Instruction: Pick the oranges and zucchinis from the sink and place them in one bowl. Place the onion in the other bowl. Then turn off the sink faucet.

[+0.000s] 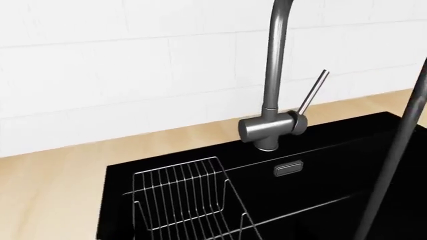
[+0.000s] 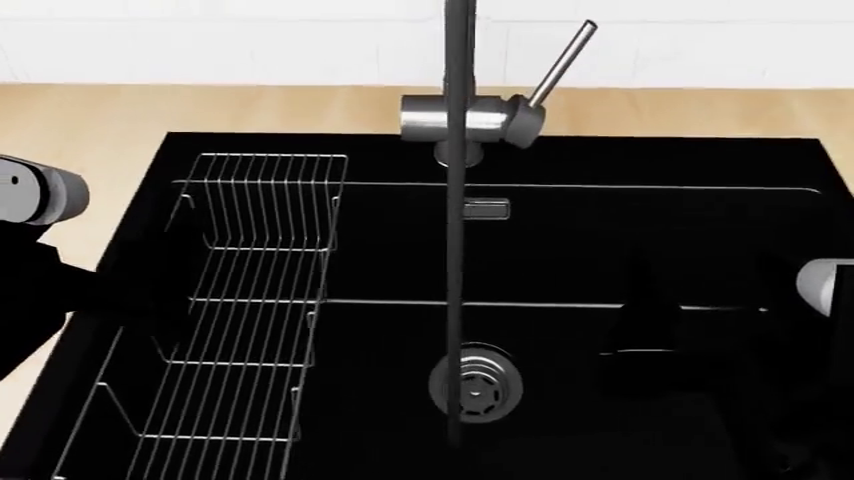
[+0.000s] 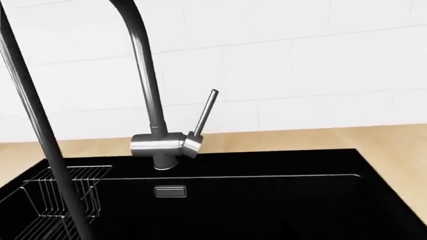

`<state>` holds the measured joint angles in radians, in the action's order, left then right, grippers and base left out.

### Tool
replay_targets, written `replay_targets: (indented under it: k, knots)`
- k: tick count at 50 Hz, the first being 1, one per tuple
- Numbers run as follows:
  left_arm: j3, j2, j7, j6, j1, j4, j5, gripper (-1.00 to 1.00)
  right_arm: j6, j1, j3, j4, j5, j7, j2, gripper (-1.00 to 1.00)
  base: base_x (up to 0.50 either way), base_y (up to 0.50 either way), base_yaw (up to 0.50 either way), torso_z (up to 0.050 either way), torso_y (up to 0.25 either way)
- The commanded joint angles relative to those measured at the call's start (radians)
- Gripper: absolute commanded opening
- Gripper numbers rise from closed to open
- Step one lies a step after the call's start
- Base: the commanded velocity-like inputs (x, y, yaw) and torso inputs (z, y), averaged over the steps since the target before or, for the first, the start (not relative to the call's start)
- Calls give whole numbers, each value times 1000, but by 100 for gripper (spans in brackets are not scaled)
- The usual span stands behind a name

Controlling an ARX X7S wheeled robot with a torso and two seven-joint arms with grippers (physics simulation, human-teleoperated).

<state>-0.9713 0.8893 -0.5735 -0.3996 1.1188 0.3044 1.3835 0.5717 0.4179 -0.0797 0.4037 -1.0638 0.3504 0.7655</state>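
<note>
A white tiled wall [image 3: 300,65] runs behind a pale wooden countertop [image 2: 160,110], and set into that countertop is the black sink [image 2: 641,250], taking up most of what can be seen from the head camera. The sink faucet [image 2: 461,118] stands at the middle of the sink's back edge: a brushed-steel body with a dark grey spout pipe [image 2: 458,250] rising from it and arching forward over the basin, so that from the head view the pipe runs straight down across the picture to end above the round steel drain [image 2: 474,385]. The thin rod lever handle [image 2: 561,62] sticks up from the body's right end, tilted up and away to the right. Just below the faucet, on the back wall of the basin, sits the steel overflow slot [image 2: 486,208]. A stepped ledge runs across the basin partway down.

A wire dish rack [image 2: 247,310] lies inside the sink along its left side, reaching from near the back edge to the front.

The left arm [image 2: 34,195] shows at the sink's left rim, the right arm [image 2: 827,285] at its right rim; both are dark against the black basin, and I cannot tell whether either pincer is spread or pressed together. No fruit, vegetable or bowl shows in these views.
</note>
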Motion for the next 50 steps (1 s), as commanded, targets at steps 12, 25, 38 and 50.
replay_targets:
  k: [12,25,38,50]
  knots:
    - [25,-10,18,25,-12,-14,6,100,-6,-3,3,-1,3,-11,-11,100,82,-274,0,0,0]
    - [26,-13,18,36,-26,-31,-4,100,-17,2,-11,7,36,-16,-9,100,26,0,0,0,0]
    - [27,-6,21,31,-25,-28,-3,100,-16,1,-20,-3,40,-19,-13,100,344,0,0,0,1]
    - [37,4,28,41,-32,-37,4,100,-8,9,-19,-13,28,-7,-19,100,176,10,0,0,1]
